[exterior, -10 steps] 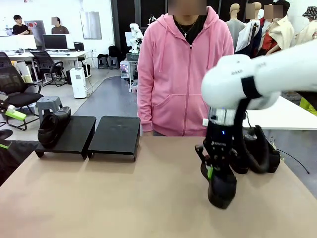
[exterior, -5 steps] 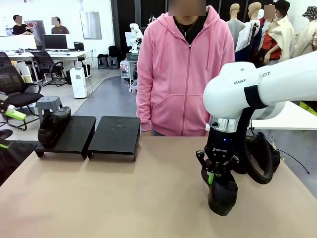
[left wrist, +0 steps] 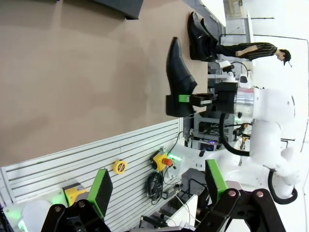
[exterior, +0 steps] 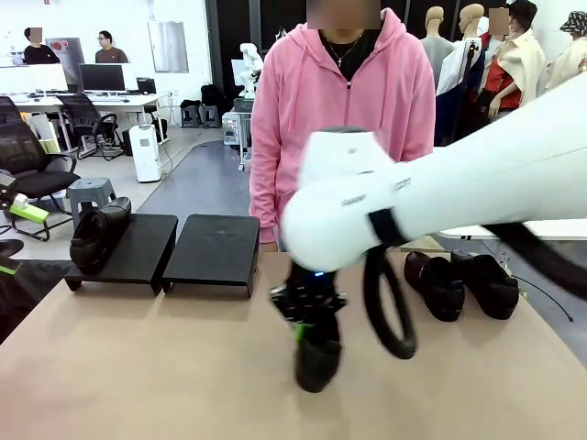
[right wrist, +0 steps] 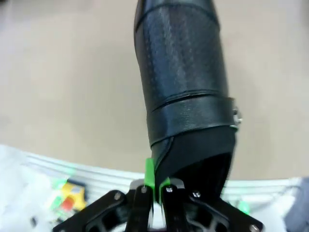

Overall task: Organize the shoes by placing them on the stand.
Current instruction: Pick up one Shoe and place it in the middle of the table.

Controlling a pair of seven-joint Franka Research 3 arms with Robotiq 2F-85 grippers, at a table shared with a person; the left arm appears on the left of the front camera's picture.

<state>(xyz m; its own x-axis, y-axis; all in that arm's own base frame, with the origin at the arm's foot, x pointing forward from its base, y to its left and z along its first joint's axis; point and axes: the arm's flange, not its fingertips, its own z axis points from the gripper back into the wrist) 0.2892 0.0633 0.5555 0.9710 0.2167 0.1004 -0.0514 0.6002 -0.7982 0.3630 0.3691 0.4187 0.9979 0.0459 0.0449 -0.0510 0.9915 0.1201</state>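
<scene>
You have no text, number, brand or sign here that can be read. In the front view the right arm [exterior: 385,197] carries a few small dark marks of lettering on its white shell, but motion blur smears them past reading.

black shoe [exterior: 99,234] on stand [exterior: 215,246], another shoe [exterior: 317,360] held level
</scene>
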